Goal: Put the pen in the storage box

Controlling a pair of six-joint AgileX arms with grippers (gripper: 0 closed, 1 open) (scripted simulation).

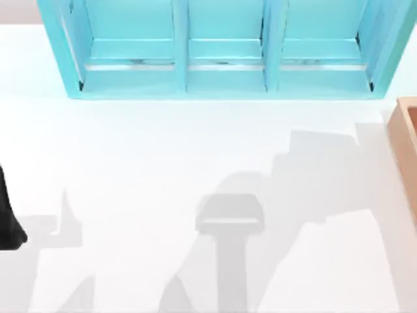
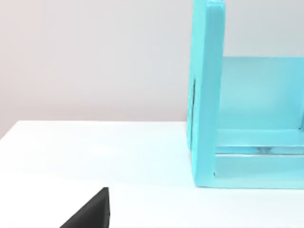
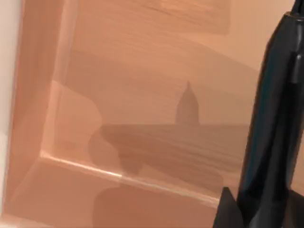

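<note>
Pen [image 3: 273, 128] cut off, above storage box [image 3: 142, 95] floor | right gripper grip unclear | left arm [image 1: 8, 215] parked

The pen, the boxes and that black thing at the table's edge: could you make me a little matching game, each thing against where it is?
Things:
1. pen
2. storage box
3. turquoise shelf unit
4. left arm

Places:
A. far side of the table
B. top view's left edge
C. above the wooden box's inside, in the right wrist view
D. top view's right edge

Pairs: 1-C, 2-D, 3-A, 4-B
</note>
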